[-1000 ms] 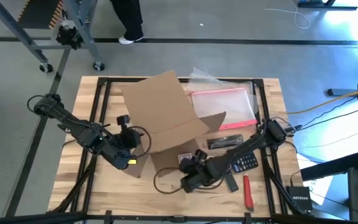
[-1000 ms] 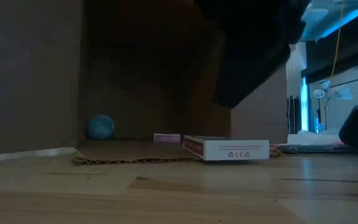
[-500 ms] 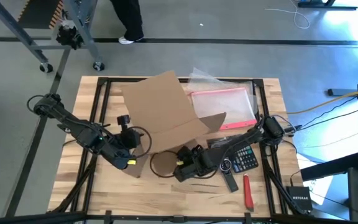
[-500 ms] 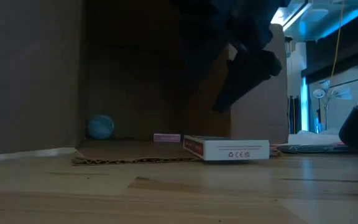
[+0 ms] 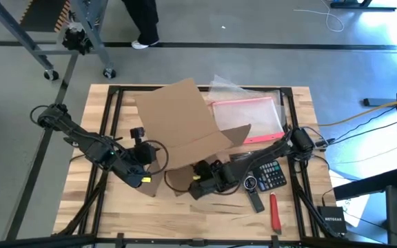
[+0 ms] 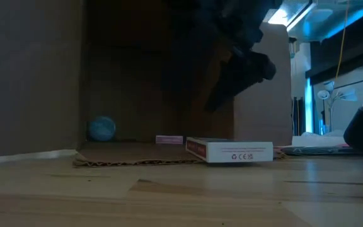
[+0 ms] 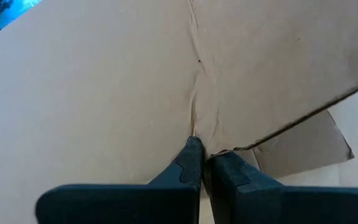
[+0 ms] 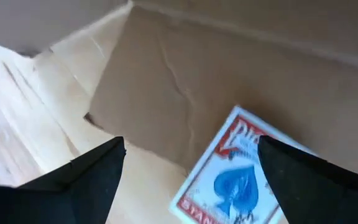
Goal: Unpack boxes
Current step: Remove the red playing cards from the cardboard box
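Fingers of my right gripper (image 8: 185, 180) spread wide and empty above the card pack (image 8: 232, 171) on the flap of the box (image 5: 178, 127) lying mid-desk, I should come down squarely astride the pack while my left gripper (image 7: 202, 168) stays pinched on the box wall.

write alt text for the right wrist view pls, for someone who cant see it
The right gripper hangs open, empty, over a red-and-white playing card pack with a blue spade, lying on a cardboard flap of the brown box. Pale wooden tabletop shows beside the flap.
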Robot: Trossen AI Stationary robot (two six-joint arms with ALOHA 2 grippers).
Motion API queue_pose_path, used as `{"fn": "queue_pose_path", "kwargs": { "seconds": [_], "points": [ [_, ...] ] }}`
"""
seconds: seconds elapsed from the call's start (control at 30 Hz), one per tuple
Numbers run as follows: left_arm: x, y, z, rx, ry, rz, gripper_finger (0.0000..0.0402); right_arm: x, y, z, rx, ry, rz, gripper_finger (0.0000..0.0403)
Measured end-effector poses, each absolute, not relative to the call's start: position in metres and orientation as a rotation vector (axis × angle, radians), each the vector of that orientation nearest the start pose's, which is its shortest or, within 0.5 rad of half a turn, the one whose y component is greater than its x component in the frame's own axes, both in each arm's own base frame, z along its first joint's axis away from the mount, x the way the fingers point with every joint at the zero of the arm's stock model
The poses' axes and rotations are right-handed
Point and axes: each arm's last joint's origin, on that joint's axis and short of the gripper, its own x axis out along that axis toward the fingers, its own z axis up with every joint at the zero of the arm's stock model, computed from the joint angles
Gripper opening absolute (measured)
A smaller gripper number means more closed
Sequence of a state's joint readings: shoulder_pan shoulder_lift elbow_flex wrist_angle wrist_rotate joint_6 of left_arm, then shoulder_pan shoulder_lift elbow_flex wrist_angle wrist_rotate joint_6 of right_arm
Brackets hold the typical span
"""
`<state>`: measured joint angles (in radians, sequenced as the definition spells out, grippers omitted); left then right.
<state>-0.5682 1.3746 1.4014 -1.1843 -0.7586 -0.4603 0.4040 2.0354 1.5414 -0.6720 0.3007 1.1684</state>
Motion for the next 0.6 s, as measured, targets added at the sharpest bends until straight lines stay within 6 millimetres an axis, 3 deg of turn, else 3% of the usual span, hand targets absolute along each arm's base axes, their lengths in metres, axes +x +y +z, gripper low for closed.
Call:
{"fn": "queue_pose_path", "kwargs": {
  "seconds": [0.23,0.6],
  "points": [
    [0.219,-0.116,0.348,0.306,0.839,0.356,0.0004,0.38,0.152,0.185,0.649,0.989,-0.689,0.0358],
    [0.22,-0.117,0.348,0.295,0.832,0.358,0.0004,0.375,0.151,0.182,0.629,1.075,-0.686,0.0363]
  ]
}}
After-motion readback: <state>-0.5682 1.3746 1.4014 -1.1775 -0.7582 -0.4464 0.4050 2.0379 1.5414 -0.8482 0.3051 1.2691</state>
